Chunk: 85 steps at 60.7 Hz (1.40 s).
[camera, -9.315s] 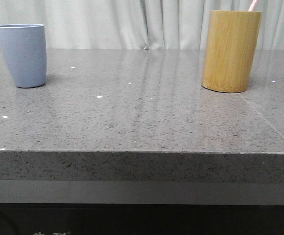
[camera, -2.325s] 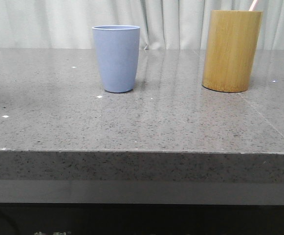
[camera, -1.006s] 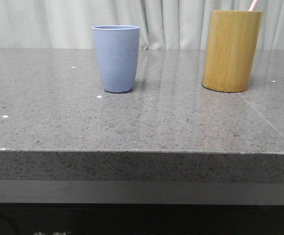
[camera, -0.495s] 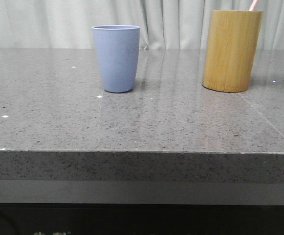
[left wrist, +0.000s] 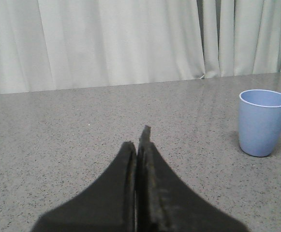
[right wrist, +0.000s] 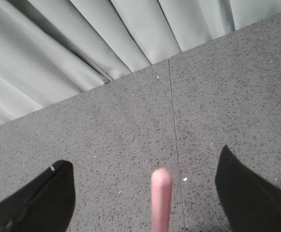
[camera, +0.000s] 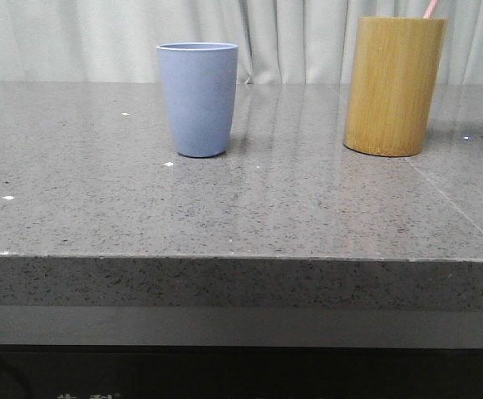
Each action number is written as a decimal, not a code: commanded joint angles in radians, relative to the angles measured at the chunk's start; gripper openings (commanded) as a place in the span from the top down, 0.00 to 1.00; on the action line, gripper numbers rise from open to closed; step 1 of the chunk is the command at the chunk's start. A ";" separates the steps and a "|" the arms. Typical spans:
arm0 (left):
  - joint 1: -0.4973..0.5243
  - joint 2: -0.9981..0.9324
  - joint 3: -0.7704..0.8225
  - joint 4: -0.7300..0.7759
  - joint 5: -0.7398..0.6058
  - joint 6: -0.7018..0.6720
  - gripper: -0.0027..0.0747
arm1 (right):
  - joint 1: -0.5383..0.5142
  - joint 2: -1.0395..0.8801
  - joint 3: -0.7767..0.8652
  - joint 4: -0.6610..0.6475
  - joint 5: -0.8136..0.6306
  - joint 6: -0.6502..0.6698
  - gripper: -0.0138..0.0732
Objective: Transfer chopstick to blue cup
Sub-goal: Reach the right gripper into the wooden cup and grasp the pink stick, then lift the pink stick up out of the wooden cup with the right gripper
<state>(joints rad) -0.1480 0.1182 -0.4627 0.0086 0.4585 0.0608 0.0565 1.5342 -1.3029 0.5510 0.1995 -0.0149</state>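
Observation:
The blue cup (camera: 198, 98) stands upright on the grey stone table, left of centre; it also shows in the left wrist view (left wrist: 263, 122). The tan bamboo holder (camera: 393, 86) stands at the right. A pale pink chopstick tip (camera: 430, 9) pokes out of its top. In the right wrist view the chopstick tip (right wrist: 161, 198) stands between the fingers of my right gripper (right wrist: 150, 193), which is open and apart from it. My left gripper (left wrist: 139, 145) is shut and empty, well to the side of the cup. Neither gripper shows in the front view.
The grey speckled table (camera: 241, 199) has its front edge near the camera. A pale curtain (camera: 100, 37) hangs behind the table. A seam line (right wrist: 173, 130) runs across the stone under the right gripper.
The blue cup stood at the far left 9.3 s ago and now stands near the table's middle. Over the last second nothing visibly moved in the front view.

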 commanded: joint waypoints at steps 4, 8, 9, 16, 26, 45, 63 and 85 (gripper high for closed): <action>0.001 0.013 -0.024 -0.009 -0.084 -0.008 0.99 | 0.001 -0.042 -0.041 0.010 -0.054 -0.006 0.34; 0.001 0.013 -0.024 -0.009 -0.084 -0.008 0.99 | 0.001 -0.042 -0.041 0.010 -0.054 -0.006 0.46; 0.001 0.013 -0.024 -0.009 -0.084 -0.008 0.99 | 0.001 -0.042 -0.041 0.010 -0.054 -0.006 0.48; 0.001 0.013 -0.024 -0.009 -0.084 -0.008 0.99 | 0.001 -0.042 -0.041 0.010 -0.054 -0.006 0.64; 0.001 0.013 -0.024 -0.009 -0.084 -0.008 0.99 | 0.001 -0.042 -0.041 0.010 -0.054 -0.006 0.73; 0.001 0.013 -0.024 -0.009 -0.084 -0.008 0.99 | 0.002 -0.044 -0.041 0.010 -0.052 -0.006 0.87; 0.001 0.013 -0.024 -0.009 -0.084 -0.008 0.99 | 0.002 -0.047 -0.041 0.004 -0.061 -0.007 0.88; 0.001 0.013 -0.022 -0.009 -0.084 -0.008 0.99 | 0.029 -0.119 -0.041 -0.108 -0.115 -0.007 0.88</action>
<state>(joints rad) -0.1480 0.1182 -0.4604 0.0086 0.4585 0.0608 0.0780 1.4782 -1.3061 0.4689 0.1720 -0.0149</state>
